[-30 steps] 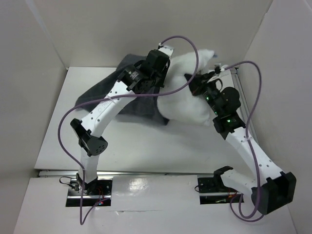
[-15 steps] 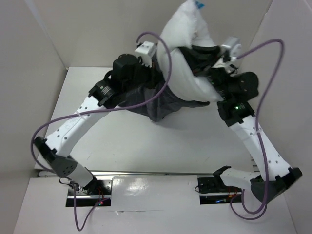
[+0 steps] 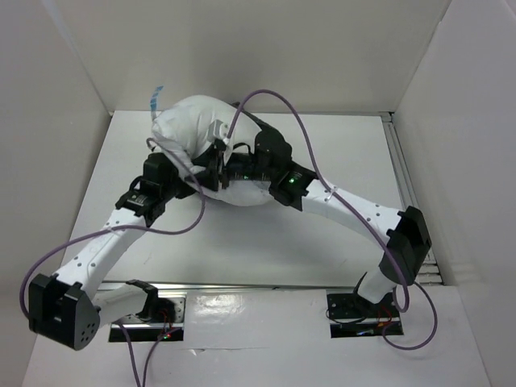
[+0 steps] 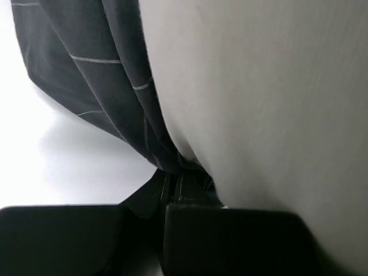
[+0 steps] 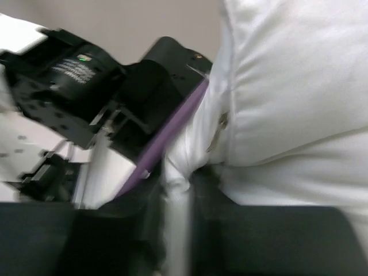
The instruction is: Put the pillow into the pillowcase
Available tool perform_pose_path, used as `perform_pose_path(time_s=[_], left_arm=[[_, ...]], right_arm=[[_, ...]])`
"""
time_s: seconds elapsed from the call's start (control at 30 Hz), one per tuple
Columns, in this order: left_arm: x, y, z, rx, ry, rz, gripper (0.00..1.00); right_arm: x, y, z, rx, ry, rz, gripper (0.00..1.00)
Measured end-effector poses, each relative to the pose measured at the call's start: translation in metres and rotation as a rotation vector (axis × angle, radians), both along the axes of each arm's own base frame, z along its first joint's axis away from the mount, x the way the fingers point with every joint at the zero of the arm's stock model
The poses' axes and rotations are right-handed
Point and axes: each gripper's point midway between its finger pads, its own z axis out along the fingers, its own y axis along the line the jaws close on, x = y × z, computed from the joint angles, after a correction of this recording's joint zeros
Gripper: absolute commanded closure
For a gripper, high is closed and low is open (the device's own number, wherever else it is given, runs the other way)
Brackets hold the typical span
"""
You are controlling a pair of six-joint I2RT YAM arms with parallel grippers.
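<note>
Now pillow [image 3: 192, 125] humped, long axis slanting far-left to near-right, tagged corner pointing far-left; left hand [image 4: 145, 211] clamped tight on pillowcase [image 4: 86, 69]; right hand [image 5: 177, 208] opening, letting go of pillow edge.

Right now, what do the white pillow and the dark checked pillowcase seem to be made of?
The white puffy pillow: seemingly matte woven cloth over soft filling; it bulges and creases softly. The dark grey checked pillowcase: thin matte woven fabric with pale lines that look stitched or woven in; it hangs in limp folds. The exact fibre cannot be told.
</note>
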Motion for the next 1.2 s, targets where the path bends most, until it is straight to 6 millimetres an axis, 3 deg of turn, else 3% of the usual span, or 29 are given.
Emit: perform_pose_path(time_s=[0.07,0.1,0.2,0.33,0.4,0.53,0.6,0.77,0.87,0.97,1.07,1.13,1.2], left_arm=[[-0.006,0.01,0.005,-0.035,-0.012,0.034,1.0],[-0.008,0.016,0.008,-0.05,-0.02,0.055,1.0],[-0.009,0.032,0.015,-0.082,-0.03,0.111,1.0],[-0.008,0.053,0.018,-0.102,-0.024,0.173,1.0],[-0.009,0.058,0.016,-0.105,-0.012,0.188,1.0],[-0.013,0.069,0.014,-0.1,0.001,0.223,1.0],[-0.014,0.074,0.016,-0.099,-0.002,0.235,1.0],[-0.015,0.078,0.014,-0.082,0.003,0.232,1.0],[-0.016,0.079,0.013,-0.078,0.005,0.233,1.0],[-0.016,0.08,0.012,-0.072,0.006,0.231,1.0],[-0.017,0.082,0.012,-0.06,0.006,0.229,1.0],[-0.018,0.083,0.013,-0.058,0.005,0.229,1.0],[-0.018,0.084,0.013,-0.058,0.005,0.231,1.0]], right_arm=[[-0.02,0.004,0.003,-0.002,-0.016,0.076,0.13],[-0.031,0.004,0.006,-0.001,-0.027,0.112,0.06],[-0.055,-0.005,0.023,0.009,-0.088,0.172,0.02],[-0.071,-0.035,0.07,0.061,-0.186,0.137,0.0],[-0.063,-0.055,0.101,0.099,-0.228,0.061,0.0],[-0.027,-0.109,0.159,0.19,-0.315,-0.193,0.0],[-0.011,-0.132,0.176,0.219,-0.345,-0.315,0.0],[0.024,-0.156,0.193,0.234,-0.344,-0.52,0.0],[0.059,-0.161,0.193,0.22,-0.31,-0.664,0.0],[0.116,-0.156,0.173,0.151,-0.237,-0.804,0.0],[0.183,-0.155,0.133,0.052,-0.139,-0.902,0.0],[0.231,-0.163,0.09,-0.031,-0.053,-0.942,0.0],[0.265,-0.176,0.04,-0.125,0.049,-0.943,0.03]])
